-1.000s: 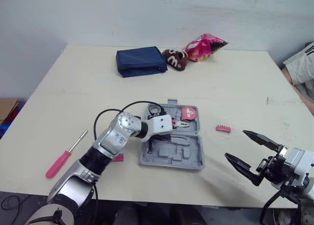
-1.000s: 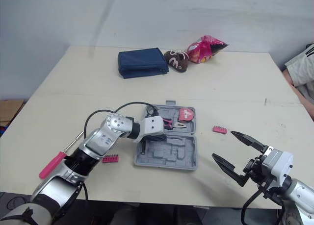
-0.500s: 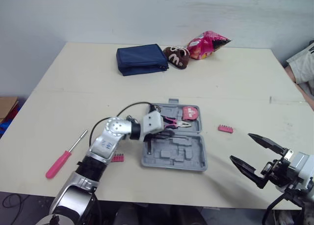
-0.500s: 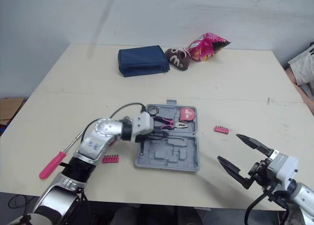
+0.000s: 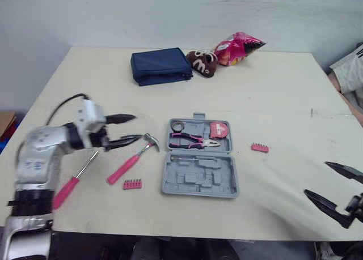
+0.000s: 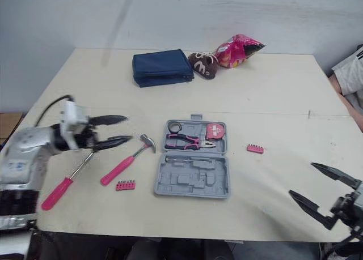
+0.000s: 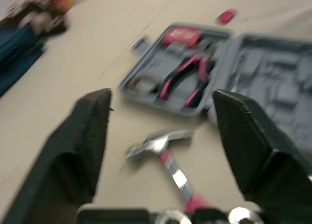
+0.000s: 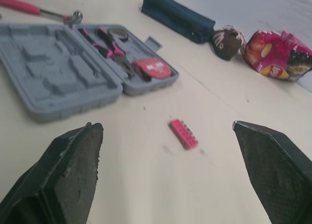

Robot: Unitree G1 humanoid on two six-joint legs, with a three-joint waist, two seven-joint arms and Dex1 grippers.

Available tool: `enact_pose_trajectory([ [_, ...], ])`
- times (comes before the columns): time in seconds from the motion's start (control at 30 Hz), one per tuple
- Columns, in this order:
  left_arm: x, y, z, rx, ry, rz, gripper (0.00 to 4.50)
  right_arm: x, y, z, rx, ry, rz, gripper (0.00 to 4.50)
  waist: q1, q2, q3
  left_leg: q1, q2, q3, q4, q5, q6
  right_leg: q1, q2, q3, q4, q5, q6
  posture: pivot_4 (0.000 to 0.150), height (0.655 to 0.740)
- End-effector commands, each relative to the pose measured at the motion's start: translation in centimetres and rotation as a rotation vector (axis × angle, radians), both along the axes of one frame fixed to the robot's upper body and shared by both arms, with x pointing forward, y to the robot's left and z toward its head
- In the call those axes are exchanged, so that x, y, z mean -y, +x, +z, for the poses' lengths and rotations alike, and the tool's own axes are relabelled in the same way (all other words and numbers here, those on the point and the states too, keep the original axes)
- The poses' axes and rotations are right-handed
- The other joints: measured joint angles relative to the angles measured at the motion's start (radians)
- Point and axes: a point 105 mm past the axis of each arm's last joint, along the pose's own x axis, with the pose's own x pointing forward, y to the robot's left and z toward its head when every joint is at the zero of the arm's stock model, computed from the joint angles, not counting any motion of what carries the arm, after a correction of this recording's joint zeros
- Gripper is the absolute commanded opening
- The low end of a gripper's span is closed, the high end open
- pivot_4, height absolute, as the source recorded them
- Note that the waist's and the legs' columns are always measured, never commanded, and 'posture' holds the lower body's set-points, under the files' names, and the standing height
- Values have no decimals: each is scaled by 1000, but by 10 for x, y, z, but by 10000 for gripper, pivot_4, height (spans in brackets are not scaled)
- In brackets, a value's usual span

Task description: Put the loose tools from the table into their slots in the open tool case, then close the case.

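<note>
Two claws, both spread wide and empty. Left claw [image 5: 138, 127] hovers left of the case [image 5: 198, 179], its fingertips just beside the head of the hammer [image 5: 131, 160]. Right claw [image 5: 316, 178] hangs well to the right of the case, nearer the robot.

The case lies open and flat. Pliers [image 5: 193, 140] and tape measure [image 5: 218, 130] sit in its far half; the near half's moulded slots look largely vacant. Loose to the left of the case are the hammer, nearest, then a bit strip [image 5: 132, 184] and the screwdriver [image 5: 71, 183], farthest out. A second bit strip [image 5: 260, 148] lies just right of the case.

Step in hand, as judged: fetching the screwdriver. The next move likely calls for the left claw to drop over the screwdriver's pink handle, close across it and carry it to a matching slot. Closing the case waits until all four pieces are stowed.

Bench [image 5: 272, 90]: pale, matt, flat. Beyond the case lie a blue pouch [image 5: 160, 66], a brown plush [image 5: 202, 63] and a snack bag [image 5: 238, 47]. A plain wall [image 5: 170, 16] stands behind, and a person's sleeve [image 5: 349, 73] shows far right of the case.
</note>
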Motion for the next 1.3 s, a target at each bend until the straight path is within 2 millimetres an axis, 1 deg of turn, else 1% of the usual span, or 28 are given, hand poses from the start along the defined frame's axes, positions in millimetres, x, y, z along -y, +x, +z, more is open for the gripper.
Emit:
enact_pose_trajectory([
  [0.03, -69, -14, 13, 29, 16, 227, 44681, 28, -10, 6, 16, -57, -61, 45000, -1, -1, 2, 0, 0, 0, 0, -1, -1, 0, 0, 0, -1, 0, 0, 1500, 7400],
  [0.07, -87, -20, 13, 34, 24, 291, 44681, 37, -12, 6, 11, -64, -88, 45000, -1, -1, 2, 0, 0, 0, -1, -1, 0, 0, -1, -1, -2, 0, 0, 1500, 7400],
  [0.1, -112, -26, 14, 44, 6, 398, 44681, 49, -14, 4, -1, -76, -126, 45000, -1, -1, 2, 0, 0, 0, -2, -2, 0, 0, -2, -1, -3, 0, -1, 1500, 7400],
  [0.13, -138, -37, 12, 43, 12, 498, 44681, 62, -18, 2, -15, -97, -163, 45000, -1, 0, 2, 0, 0, 1, -2, -3, -1, 0, -3, -1, -4, -1, -1, 1500, 7400],
  [0.2, -165, -51, 7, 22, 28, 603, 44681, 76, -22, 1, -25, -123, -206, 45000, -3, 0, 3, 0, 0, 1, -3, -5, 0, 0, -4, -2, -5, -1, -2, 1500, 7400],
  [0.3, -195, -71, -5, -29, 59, 718, 44681, 92, -24, 2, -20, -141, -253, 45000, -3, 0, 3, 3, -1, 2, -10, -5, 0, 0, -5, -2, -6, -3, -5, 1500, 7400],
  [0.37, -204, -84, -17, -84, 75, 743, 44681, 93, -23, 2, -18, -147, -248, 45000, -3, 0, 3, 3, -1, 3, -12, -5, -1, -1, -5, -2, -6, -3, -6, 1500, 7400],
  [0.4, -204, -86, -19, -86, 78, 736, 44681, 90, -21, 1, -11, -146, -234, 45000, -2, 0, 3, 3, -1, 2, -13, -4, -2, -1, -5, -2, -6, -3, -6, 1500, 7400],
  [0.47, -200, -84, -18, -70, 70, 718, 44681, 84, -15, 1, 4, -143, -207, 45000, 0, 0, 3, 3, -1, 2, -14, -4, -3, -3, -5, -4, -4, -5, -8, 1500, 7400],
  [0.57, -178, -74, -19, -72, 55, 627, 44681, 63, 0, 5, 49, -117, -127, 45000, -1, 0, 3, 3, 0, -1, -14, -2, -5, -3, -5, -5, -2, -5, -9, 1500, 7400],
  [0.63, -167, -67, -19, -77, 59, 586, 44681, 49, 11, 11, 87, -55, -99, 45000, -3, 0, 3, 3, 0, -1, -14, -2, -8, -3, -5, -6, 0, -5, -8, 1500, 7400],
  [0.7, -147, -60, -19, -94, 50, 519, 44681, 23, 19, 15, 99, -5, -23, 45000, -3, 1, 4, 3, 0, -2, -14, -1, -8, -3, -5, -6, 1, -5, -8, 1500, 7400],
  [0.77, -122, -57, -21, -133, 49, 426, 44681, -4, 25, 20, 119, 32, 50, 45000, -3, 2, 4, 3, 0, -2, -14, -1, -8, -3, -4, -6, 2, -5, -8, 1500, 7400],
  [0.8, -108, -54, -21, -164, 42, 383, 44681, -18, 28, 22, 128, 49, 88, 45000, -3, 2, 4, 2, 0, -2, -14, 0, -6, -4, -4, -6, 2, -5, -8, 1500, 7400],
  [0.87, -77, -54, -23, -301, -4, 293, 44681, -49, 30, 24, 126, 70, 194, 45000, -6, 2, 4, 1, 0, -2, -14, 1, -6, -4, -3, -6, 2, -5, -8, 1500, 7400],
  [0.93, -59, -49, -25, -357, -5, 290, 44681, -69, 28, 22, 112, 69, 277, 45000, -6, 2, 4, -3, 0, -2, -13, 1, -6, -9, -2, -5, 4, -5, -8, 1500, 7400],
  [1.03, -33, -43, -32, -403, 68, 278, 44681, -90, 30, 24, 122, 95, 354, 45000, -3, 2, 4, -11, 0, -3, -9, 4, -9, -16, -1, -5, 7, -5, -7, 1500, 7400],
  [1.1, -21, -40, -38, -398, 124, 275, 44681, -103, 30, 24, 121, 102, 407, 45000, -4, 2, 5, -11, 0, -3, -7, 4, -10, -16, -1, -5, 8, -5, -7, 1500, 7400],
  [1.13, -16, -37, -39, -396, 121, 283, 44681, -108, 30, 24, 121, 107, 424, 45000, -4, 1, 5, -11, 0, -3, -6, 4, -9, -16, -1, -5, 8, -5, -6, 1500, 7400],
  [1.23, 2, -34, -47, -414, 141, 274, 44681, -115, 34, 26, 134, 124, 436, 45000, -3, 1, 5, -11, 0, -3, -4, 5, -9, -16, 0, -5, 10, -4, -6, 1500, 7400],
  [1.3, 5, -32, -54, -408, 187, 283, 44681, -116, 35, 26, 141, 128, 430, 45000, -3, 1, 6, -11, 0, -3, -1, 5, -9, -16, 0, -5, 12, -4, -6, 1500, 7400],
])
